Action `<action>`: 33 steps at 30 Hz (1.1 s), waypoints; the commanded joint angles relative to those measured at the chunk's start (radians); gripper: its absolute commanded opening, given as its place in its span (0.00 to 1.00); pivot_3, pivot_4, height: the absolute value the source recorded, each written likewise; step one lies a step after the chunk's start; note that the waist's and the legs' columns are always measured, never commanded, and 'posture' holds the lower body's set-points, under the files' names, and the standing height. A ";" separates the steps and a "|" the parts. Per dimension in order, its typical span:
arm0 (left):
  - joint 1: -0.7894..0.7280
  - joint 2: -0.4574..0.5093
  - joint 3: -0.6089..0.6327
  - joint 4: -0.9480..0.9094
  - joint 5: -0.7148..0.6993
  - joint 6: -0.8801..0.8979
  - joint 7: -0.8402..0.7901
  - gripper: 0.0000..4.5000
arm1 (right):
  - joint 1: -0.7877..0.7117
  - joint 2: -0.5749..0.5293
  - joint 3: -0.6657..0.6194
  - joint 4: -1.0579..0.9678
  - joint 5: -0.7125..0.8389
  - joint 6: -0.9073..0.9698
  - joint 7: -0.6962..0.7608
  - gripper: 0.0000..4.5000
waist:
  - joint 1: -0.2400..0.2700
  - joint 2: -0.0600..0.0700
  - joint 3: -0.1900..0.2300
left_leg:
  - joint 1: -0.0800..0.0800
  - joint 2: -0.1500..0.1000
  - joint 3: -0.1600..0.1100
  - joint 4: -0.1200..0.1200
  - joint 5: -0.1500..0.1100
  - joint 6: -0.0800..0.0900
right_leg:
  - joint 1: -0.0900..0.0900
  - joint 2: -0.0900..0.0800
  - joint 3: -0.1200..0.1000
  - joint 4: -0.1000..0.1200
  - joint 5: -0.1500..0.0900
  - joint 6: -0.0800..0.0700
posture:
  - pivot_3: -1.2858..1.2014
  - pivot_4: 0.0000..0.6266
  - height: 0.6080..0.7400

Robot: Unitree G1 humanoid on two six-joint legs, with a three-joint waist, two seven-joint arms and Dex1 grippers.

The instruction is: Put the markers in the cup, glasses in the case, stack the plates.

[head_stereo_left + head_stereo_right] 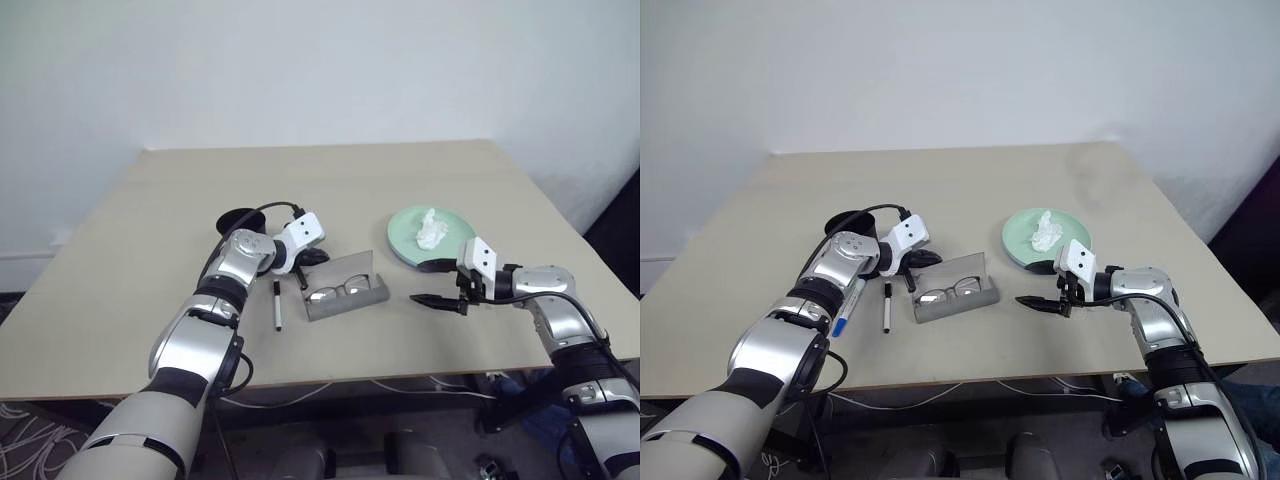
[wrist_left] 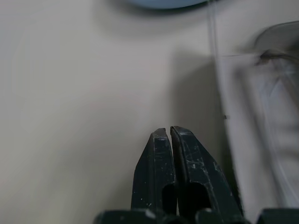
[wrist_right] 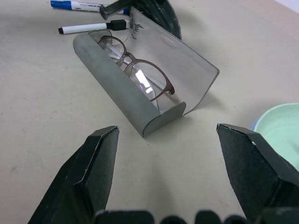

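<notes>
Right wrist view gave you the clearest look at the case (image 3: pixel 140 93): it lay open on the table (image 1: pixel 420 180) with its lid up, and the glasses (image 3: pixel 138 70) sat inside it, lenses facing the lid. Take the case as your landmark.

Your left gripper (image 2: pixel 170 140) had its two black fingers pressed together on nothing, tips just behind the case's left end, near the lid's edge. Your right gripper (image 3: pixel 168 154) stood with its fingers spread wide and empty, a little to the right of the case and pointing toward it, apart from it.

Just left of the case lay the black-ended marker (image 1: pixel 886 307), flat on the table. Further left again, beside your left forearm, lay the blue-capped marker (image 1: pixel 847 305). The cup (image 1: pixel 847 222) stood behind and to the left of the case, partly hidden by your left arm.

To the right of the case and slightly behind it sat the mint green plate (image 1: pixel 1018 235), with a crumpled white tissue (image 1: pixel 1045 231) on it. A light blue plate's edge (image 3: pixel 254 125) showed from under the green one, so you could not tell more of it.
</notes>
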 commanded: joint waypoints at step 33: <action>0.681 -0.051 0.201 -1.349 -0.069 0.738 0.598 0.01 | -0.046 0.020 -0.014 0.015 0.023 -0.019 0.007 0.81 | 0.001 0.001 0.000 | 0.002 0.001 -0.001 0.000 -0.002 -0.003 | 0.000 -0.002 -0.001 0.001 0.001 -0.001 | 0.52 0.00 1.00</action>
